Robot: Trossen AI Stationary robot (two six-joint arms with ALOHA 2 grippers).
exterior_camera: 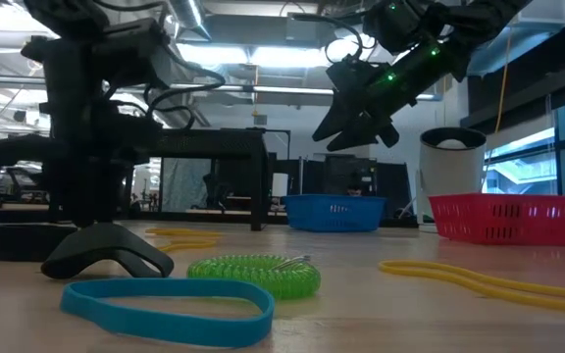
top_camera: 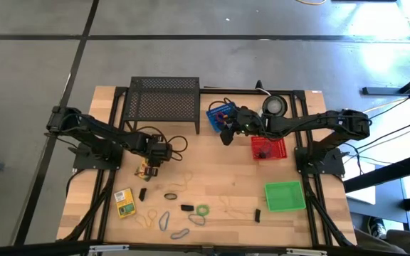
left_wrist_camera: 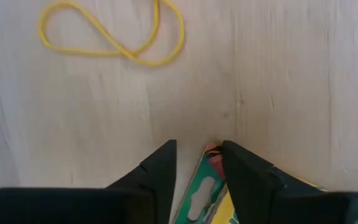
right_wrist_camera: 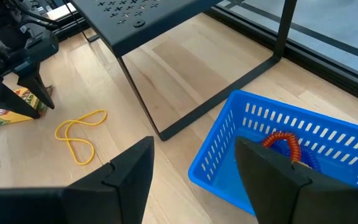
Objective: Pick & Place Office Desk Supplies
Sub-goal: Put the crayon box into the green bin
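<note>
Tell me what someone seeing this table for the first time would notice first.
Probably the left gripper, down at the wooden table with its fingers astride a crayon box. Next, the right gripper hovering open above the blue basket, which already holds coiled bands. Then the scatter of rubber bands and a second crayon box near the front edge, with red and green baskets on the right.

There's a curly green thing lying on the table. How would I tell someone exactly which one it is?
Start at the wooden table's front edge, the side away from the black mesh rack. Near the middle of that edge, among the flat rubber bands, lies the green coil, just right of a small black clip. Unlike the thin blue band beside it, it is a tightly wound bright green spiral ring.
</note>
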